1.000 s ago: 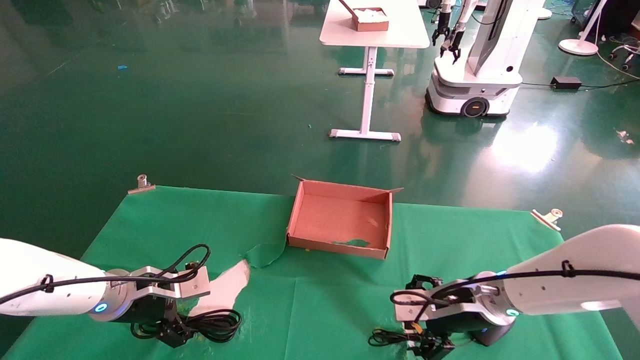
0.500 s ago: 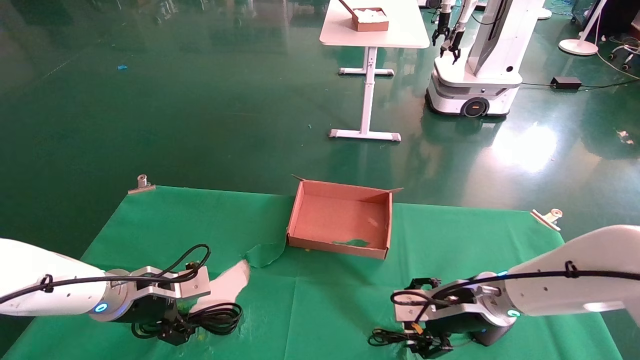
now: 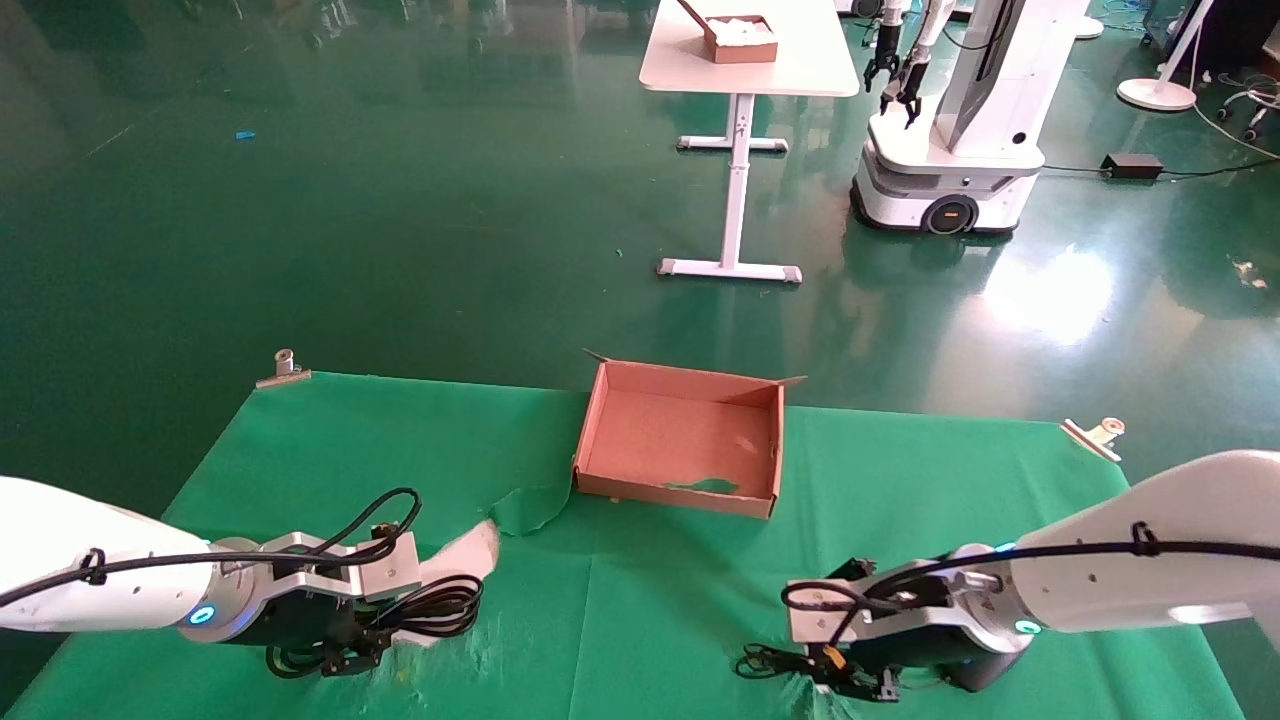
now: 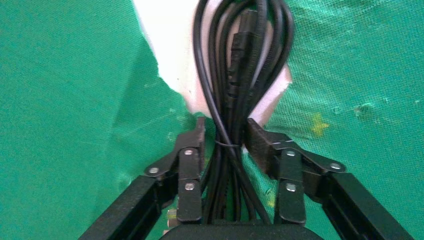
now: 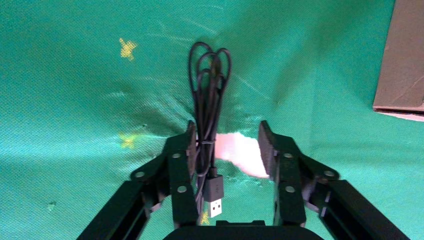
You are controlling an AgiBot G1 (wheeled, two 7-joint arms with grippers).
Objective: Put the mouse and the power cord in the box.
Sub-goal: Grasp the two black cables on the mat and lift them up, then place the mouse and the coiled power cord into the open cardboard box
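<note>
The brown cardboard box (image 3: 670, 492) stands open at the table's far middle, with nothing inside; one corner of it (image 5: 405, 60) shows in the right wrist view. At the near left, my left gripper (image 3: 350, 660) (image 4: 225, 132) is closing on the power cord (image 3: 440, 605) (image 4: 240, 60), a thick black bundle running out past the fingertips. At the near right, my right gripper (image 3: 855, 685) (image 5: 226, 135) is open over the mouse's thin coiled cable (image 3: 765, 662) (image 5: 207, 85). The cable lies against one finger, with its USB plug (image 5: 215, 195) between the jaws. The mouse body is hidden.
The green cloth is torn, baring white table (image 3: 455, 570) under the power cord and a folded flap (image 3: 530, 510) near the box. Metal clips (image 3: 283, 368) (image 3: 1098, 435) hold the cloth's far corners. Beyond the table stand a white table (image 3: 745, 60) and another robot (image 3: 950, 100).
The power cord bundle has shifted a little toward the far side with my left gripper closing round it. My right gripper has edged slightly forward over the thin cable.
</note>
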